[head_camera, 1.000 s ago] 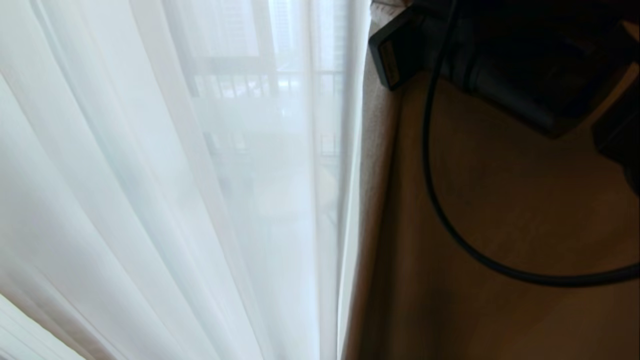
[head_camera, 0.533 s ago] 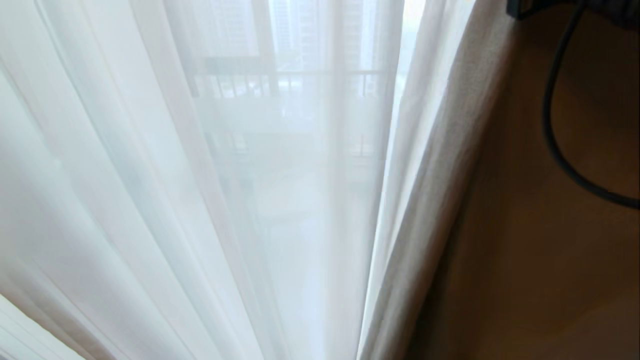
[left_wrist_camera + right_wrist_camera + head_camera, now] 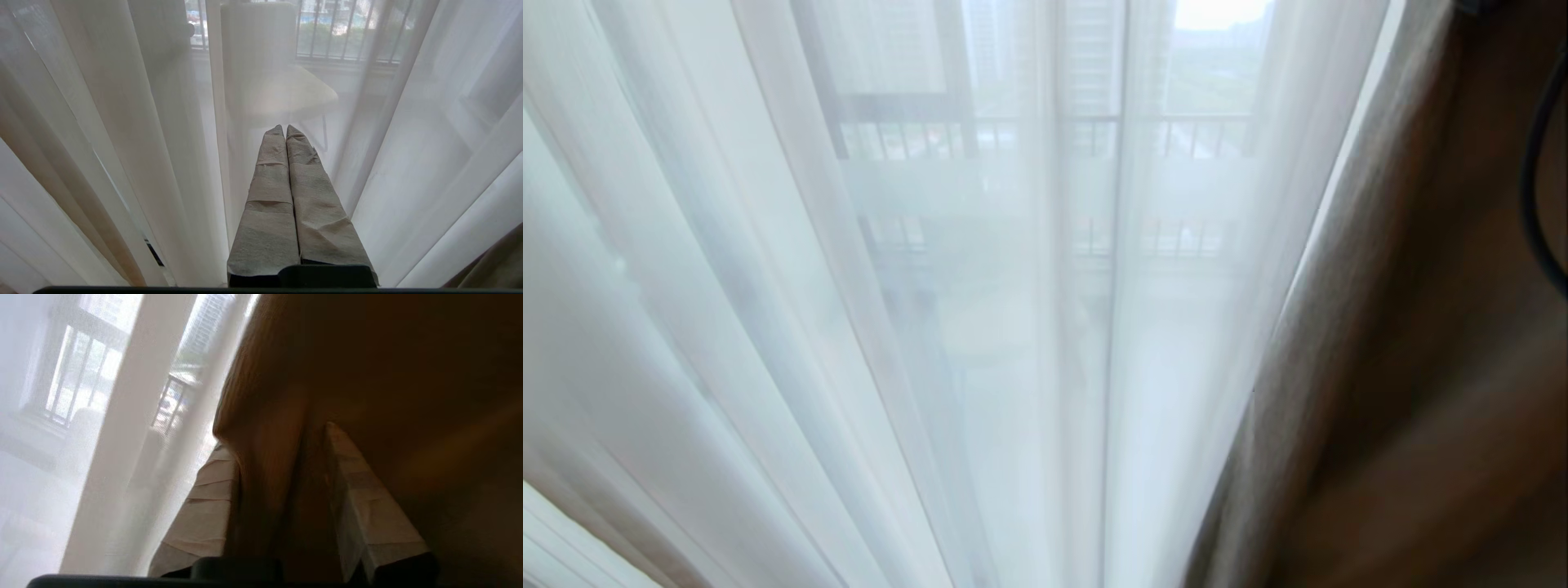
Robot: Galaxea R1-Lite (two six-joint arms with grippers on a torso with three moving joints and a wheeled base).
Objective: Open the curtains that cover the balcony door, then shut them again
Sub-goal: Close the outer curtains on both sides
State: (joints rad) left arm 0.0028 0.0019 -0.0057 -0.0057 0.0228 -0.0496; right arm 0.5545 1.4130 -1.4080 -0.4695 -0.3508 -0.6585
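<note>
Thin white sheer curtains (image 3: 931,327) hang in folds across most of the head view. The thick beige-grey drape (image 3: 1339,367) is bunched at the right. The balcony door is hidden behind the sheers. In the right wrist view my right gripper (image 3: 278,437) is open, its tape-wrapped fingers (image 3: 204,506) apart, and a fold of the drape (image 3: 282,490) lies between them. My left gripper (image 3: 284,127) is shut and empty, its wrapped fingers pressed together just in front of the sheers (image 3: 122,122). Neither gripper shows in the head view.
Through the sheers I dimly see a balcony railing (image 3: 1176,135) and a pale chair (image 3: 282,85). A black cable (image 3: 1535,204) hangs at the right edge of the head view, in front of the drape.
The drape's edge has slid well to the right, uncovering more sheer. The right arm and most of its cable have left the head view. The sheers' left folds have kept still.
</note>
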